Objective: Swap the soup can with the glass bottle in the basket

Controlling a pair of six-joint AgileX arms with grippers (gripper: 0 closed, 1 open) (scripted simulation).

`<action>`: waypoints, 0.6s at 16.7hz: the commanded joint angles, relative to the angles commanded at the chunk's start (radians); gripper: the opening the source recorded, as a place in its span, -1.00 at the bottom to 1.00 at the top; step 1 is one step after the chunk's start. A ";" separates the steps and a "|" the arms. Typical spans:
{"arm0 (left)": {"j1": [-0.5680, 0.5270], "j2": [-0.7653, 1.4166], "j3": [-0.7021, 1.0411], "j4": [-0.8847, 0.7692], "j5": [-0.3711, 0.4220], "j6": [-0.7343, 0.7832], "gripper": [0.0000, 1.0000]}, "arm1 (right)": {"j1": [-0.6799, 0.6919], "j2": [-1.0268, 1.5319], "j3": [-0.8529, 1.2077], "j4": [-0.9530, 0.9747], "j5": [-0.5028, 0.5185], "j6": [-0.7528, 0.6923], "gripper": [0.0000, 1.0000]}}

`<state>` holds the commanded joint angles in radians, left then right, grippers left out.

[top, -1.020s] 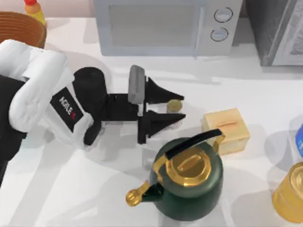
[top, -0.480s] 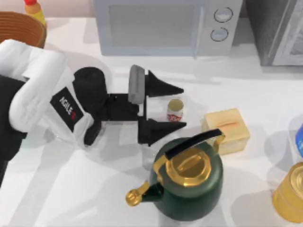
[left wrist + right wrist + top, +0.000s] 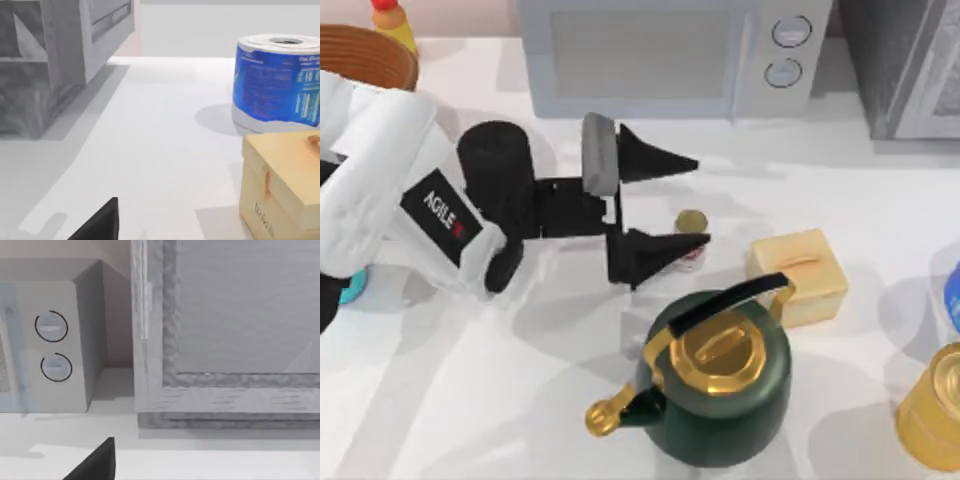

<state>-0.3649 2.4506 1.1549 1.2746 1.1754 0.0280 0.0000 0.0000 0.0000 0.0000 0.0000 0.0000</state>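
From above, the left tool (image 3: 685, 200) lies over the middle of the white surface (image 3: 520, 400) with its two black fingers spread wide. The glass bottle (image 3: 691, 228) stands upright on the surface between them, close to the finger nearer the green kettle (image 3: 720, 385) and apart from the other. A sliver of the cyan soup can (image 3: 353, 287) peeks out beneath the left arm at the left edge, and the wicker basket (image 3: 370, 55) sits in the far left corner beside a yellow bottle (image 3: 392, 22). The left wrist view adds a blue-wrapped paper roll (image 3: 277, 82) behind the tan box (image 3: 285, 185). The right wrist view faces the microwave's dials (image 3: 52, 347) and a grey cabinet (image 3: 225, 330); whether the right tool is spread I cannot tell.
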 joint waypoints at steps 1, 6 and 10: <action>0.009 -0.052 -0.024 -0.027 -0.026 0.000 1.00 | 0.000 0.000 0.000 0.000 0.000 0.000 1.00; 0.067 -0.466 -0.211 -0.233 -0.216 -0.003 1.00 | 0.000 0.000 0.000 0.000 0.000 0.000 1.00; 0.130 -0.936 -0.416 -0.459 -0.422 -0.010 1.00 | 0.000 0.000 0.000 0.000 0.000 0.000 1.00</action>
<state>-0.2345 1.5149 0.7386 0.8154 0.7532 0.0178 0.0000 0.0000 0.0000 0.0000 0.0000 0.0000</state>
